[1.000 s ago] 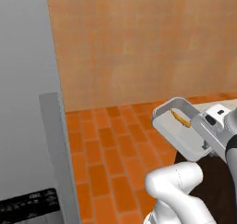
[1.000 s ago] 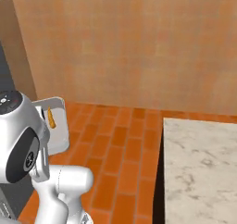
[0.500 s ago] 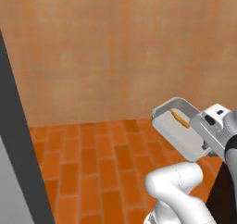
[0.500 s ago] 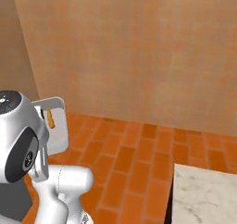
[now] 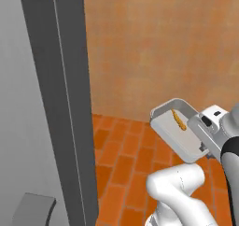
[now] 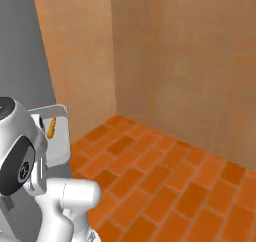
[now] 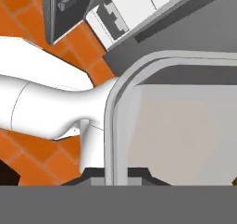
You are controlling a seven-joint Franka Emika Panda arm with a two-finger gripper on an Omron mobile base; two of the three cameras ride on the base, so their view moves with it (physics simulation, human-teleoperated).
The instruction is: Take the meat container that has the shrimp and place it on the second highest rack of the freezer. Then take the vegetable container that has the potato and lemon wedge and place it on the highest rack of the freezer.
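Here, in the left base view, the gripper (image 5: 204,143) at right of centre pinches the rim of a tilted grey container (image 5: 179,135), an orange shrimp (image 5: 179,119) lying inside; the fridge door (image 5: 63,103) stands at left. In the right base view, container (image 6: 56,136) and shrimp (image 6: 50,127) sit at middle left. In the hand view, the container's rim (image 7: 111,116) runs up from bottom centre.
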